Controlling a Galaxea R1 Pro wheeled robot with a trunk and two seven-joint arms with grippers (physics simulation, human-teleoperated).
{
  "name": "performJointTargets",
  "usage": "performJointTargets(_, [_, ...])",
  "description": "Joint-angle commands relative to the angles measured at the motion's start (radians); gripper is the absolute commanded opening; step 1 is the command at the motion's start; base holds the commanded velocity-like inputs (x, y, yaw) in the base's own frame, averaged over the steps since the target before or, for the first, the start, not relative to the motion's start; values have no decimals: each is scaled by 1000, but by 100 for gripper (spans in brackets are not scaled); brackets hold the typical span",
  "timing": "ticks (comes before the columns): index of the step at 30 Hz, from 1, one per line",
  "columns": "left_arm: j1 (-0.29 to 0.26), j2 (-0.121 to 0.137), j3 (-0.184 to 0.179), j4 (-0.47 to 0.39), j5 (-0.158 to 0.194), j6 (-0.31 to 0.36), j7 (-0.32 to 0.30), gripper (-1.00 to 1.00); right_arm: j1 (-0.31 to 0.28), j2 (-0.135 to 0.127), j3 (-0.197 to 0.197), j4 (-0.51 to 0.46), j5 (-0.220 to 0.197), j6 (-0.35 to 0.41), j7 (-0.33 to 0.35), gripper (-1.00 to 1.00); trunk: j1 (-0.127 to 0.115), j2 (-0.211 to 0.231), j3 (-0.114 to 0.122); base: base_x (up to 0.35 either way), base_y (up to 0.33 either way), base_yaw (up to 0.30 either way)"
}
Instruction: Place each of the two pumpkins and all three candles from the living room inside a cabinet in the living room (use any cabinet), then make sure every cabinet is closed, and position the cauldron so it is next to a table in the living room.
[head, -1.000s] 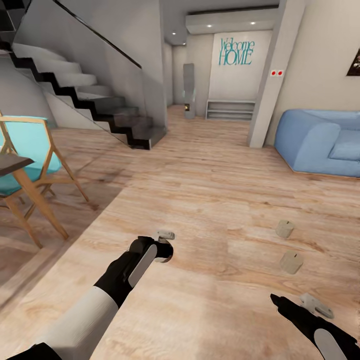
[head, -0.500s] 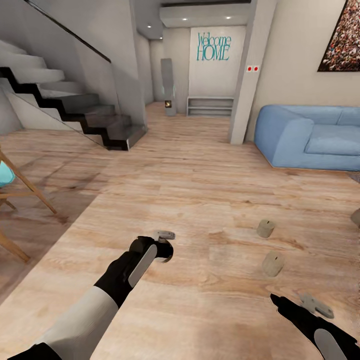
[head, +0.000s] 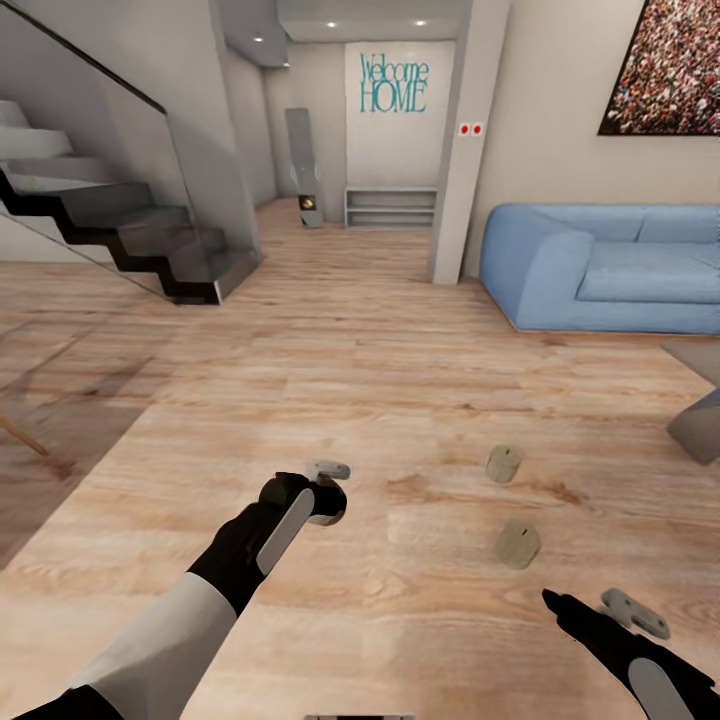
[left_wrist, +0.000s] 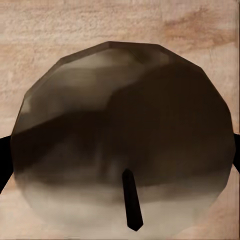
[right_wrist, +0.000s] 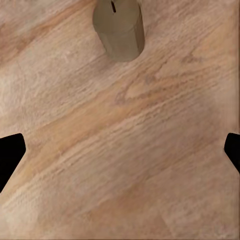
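- Left wrist view puts a candle right up against your camera, wick end toward you, with your left gripper's dark fingertips pressed against both its sides, so it's clamped on that candle.
- Two more candles sit on the wooden floor, near each other, well in front of the blue sofa.
- Your right gripper hovers just beside the nearer one, fingers spread wide, nothing between them.
- Staircase stands far across the floor from the sofa.

Grey table leg — cut off at right edge.
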Motion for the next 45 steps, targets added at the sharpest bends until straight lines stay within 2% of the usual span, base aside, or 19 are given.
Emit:
performJointTargets(1, [-1, 0, -2, -1, 6, 3, 9, -100, -1, -1, 0, 3, -8, 2, -9, 100, 0, 0, -1, 263, -148, -17])
performJointTargets(12, [-1, 0, -2, -1, 6, 1, 9, -100, -1, 0, -3, 16, -14, 2, -8, 100, 0, 0, -1, 263, -148, -24])
performJointTargets(28, [-1, 0, -2, -1, 6, 1, 8, -100, -1, 0, -3, 25, -14, 2, -8, 100, 0, 0, 4, 263, -123, -234])
performJointTargets(45, [-1, 0, -2, -1, 6, 2, 8, -100, -1, 0, 5, 26, -15, 2, -6, 100, 0, 0, 4, 254, -119, -10])
